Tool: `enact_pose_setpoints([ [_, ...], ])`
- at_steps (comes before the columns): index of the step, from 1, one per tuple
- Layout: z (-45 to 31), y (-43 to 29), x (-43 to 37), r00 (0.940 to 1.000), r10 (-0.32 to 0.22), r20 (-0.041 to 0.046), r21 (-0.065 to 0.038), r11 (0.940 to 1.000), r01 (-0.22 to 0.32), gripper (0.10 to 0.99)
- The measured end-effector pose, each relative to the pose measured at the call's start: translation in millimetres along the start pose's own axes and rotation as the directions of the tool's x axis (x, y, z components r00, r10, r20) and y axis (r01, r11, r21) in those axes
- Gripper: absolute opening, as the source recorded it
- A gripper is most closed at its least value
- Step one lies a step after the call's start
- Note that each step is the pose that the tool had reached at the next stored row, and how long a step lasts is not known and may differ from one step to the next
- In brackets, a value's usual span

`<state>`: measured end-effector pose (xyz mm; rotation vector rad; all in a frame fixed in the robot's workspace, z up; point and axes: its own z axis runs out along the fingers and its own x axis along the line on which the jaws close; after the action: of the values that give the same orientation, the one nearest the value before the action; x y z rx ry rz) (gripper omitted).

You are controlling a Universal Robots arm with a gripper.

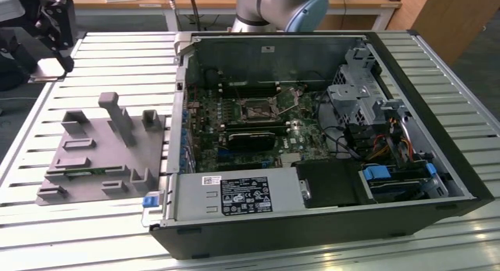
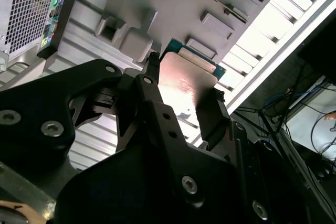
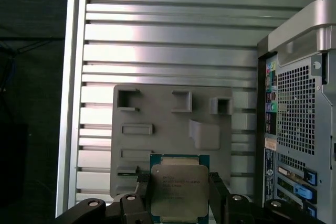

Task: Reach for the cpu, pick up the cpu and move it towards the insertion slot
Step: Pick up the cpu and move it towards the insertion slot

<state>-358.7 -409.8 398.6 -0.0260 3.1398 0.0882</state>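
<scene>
Slatted metal desk [image 1: 117,54], bright under the lights, office furniture beyond its far edge. An open computer case [image 1: 437,107] lies on its side across the middle and the exterior view's right. A grey fixture plate [image 1: 93,160] with raised blocks and pockets sits just beside the case, on the exterior view's left.

Inside the case, the insertion slot [image 1: 256,109] is a dark square in a shiny frame on the green motherboard [image 1: 305,139]. A long black card [image 1: 250,139] lies just on its near side. A power supply [image 1: 234,195] fills the near corner.

Black hand [image 3: 181,192] sits at the exterior view's far left, well apart from the slot and outside the case. Both wrist views show its two fingers [image 3: 218,190] set wide on opposite edges of the cpu [image 3: 178,184]. The silvery top faces the first wrist camera, green rim showing along one side. The chip is clear of the fixture plate, which lies behind it.
</scene>
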Motion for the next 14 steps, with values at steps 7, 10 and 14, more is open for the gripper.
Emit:
enact_pose_setpoints([
  [7,0.0,-0.1,-7.3,1.0000,0.000,0.0000,0.000,1.0000,0.000,0.533],
  [10,0.0,-0.2,-10.6,1.0000,0.000,0.0001,0.000,1.0000,0.000,0.533],
  [14,0.0,-0.2,-14.8,1.0000,0.000,0.0001,0.000,1.0000,0.000,0.533],
])
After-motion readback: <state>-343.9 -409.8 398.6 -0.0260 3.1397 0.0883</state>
